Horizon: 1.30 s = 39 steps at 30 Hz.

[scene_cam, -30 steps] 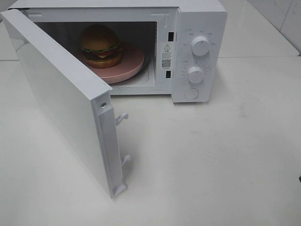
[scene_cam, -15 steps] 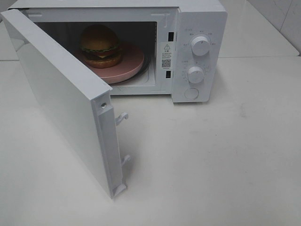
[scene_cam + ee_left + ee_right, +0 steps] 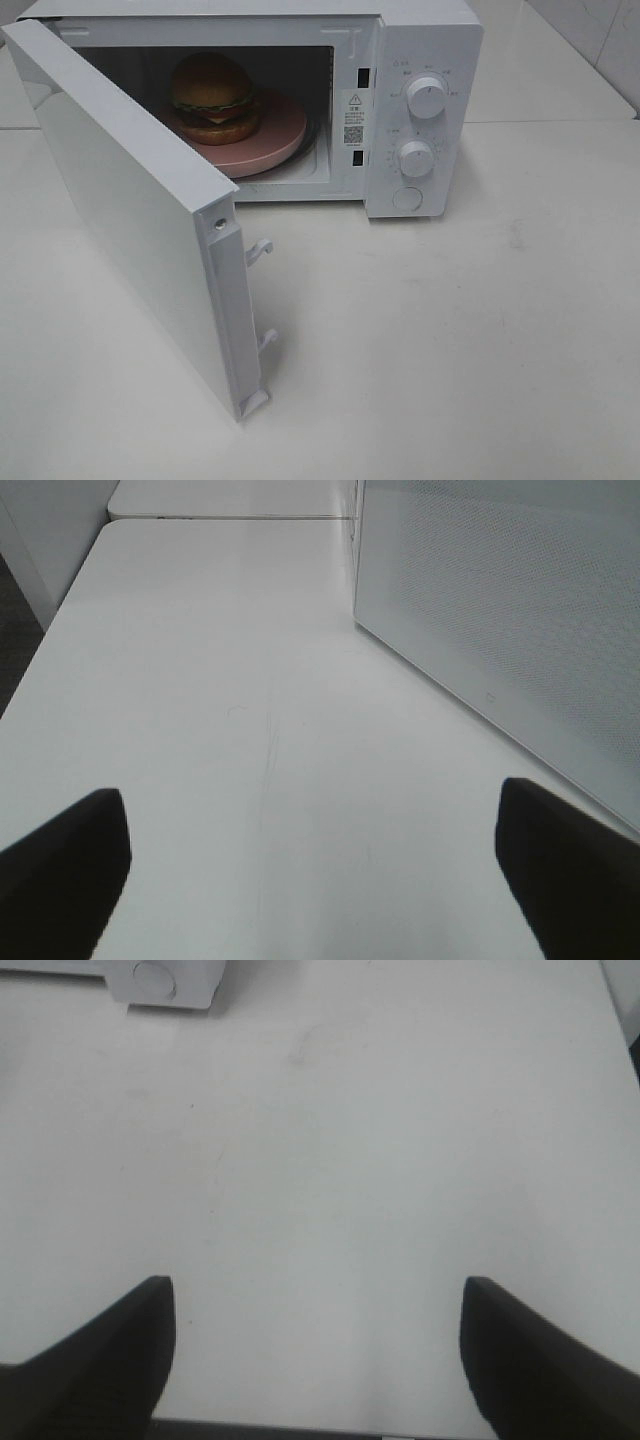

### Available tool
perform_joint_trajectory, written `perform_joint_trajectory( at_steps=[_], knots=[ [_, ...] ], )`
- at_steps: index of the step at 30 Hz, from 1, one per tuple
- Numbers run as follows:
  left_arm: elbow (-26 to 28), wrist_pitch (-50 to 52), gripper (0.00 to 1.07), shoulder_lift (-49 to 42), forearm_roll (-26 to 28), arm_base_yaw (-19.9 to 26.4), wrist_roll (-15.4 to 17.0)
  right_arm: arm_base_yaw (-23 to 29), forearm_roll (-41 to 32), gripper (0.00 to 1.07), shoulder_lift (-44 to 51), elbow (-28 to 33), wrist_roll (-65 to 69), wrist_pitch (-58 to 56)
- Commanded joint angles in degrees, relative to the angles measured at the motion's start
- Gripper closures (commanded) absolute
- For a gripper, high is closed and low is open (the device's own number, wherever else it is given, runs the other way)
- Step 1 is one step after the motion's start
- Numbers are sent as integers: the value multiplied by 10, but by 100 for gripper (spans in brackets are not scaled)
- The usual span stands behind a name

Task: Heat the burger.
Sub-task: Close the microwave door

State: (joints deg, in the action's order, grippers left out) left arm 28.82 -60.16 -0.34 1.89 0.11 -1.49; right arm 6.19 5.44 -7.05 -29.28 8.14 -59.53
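Note:
The burger (image 3: pixel 212 97), with a golden-brown bun and green lettuce, sits on a round pink plate (image 3: pixel 275 135) inside the white microwave (image 3: pixel 425 40). The microwave door (image 3: pixel 140 215) stands wide open, swung out to the left. Neither gripper shows in the high view. In the left wrist view, my left gripper (image 3: pixel 315 880) is open and empty over the bare table, beside the door's perforated outer face (image 3: pixel 500 610). In the right wrist view, my right gripper (image 3: pixel 315 1360) is open and empty over the table, with the microwave's front corner (image 3: pixel 165 980) far ahead.
The microwave's control panel has two round knobs (image 3: pixel 427 97) and a round button (image 3: pixel 407 198). Two latch hooks (image 3: pixel 260 250) stick out of the door's free edge. The white table (image 3: pixel 450 330) stretches in front and to the right of the microwave.

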Motion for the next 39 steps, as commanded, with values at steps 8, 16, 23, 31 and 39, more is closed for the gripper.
perform_joint_trajectory(
  at_steps=[8, 16, 23, 31, 39],
  knots=[
    [-2, 7, 16, -11, 1, -2, 2, -20, -3, 32, 88, 2, 2, 0],
    [-2, 7, 16, -10, 1, -2, 2, -19, -4, 32, 88, 2, 1, 1],
    [-2, 7, 16, -10, 1, -2, 2, -19, -4, 32, 88, 2, 1, 1],
    [-2, 7, 16, -10, 1, -2, 2, -19, -4, 32, 88, 2, 1, 1],
    [-2, 7, 16, -10, 1, -2, 2, -19, -4, 32, 88, 2, 1, 1]
  ],
)
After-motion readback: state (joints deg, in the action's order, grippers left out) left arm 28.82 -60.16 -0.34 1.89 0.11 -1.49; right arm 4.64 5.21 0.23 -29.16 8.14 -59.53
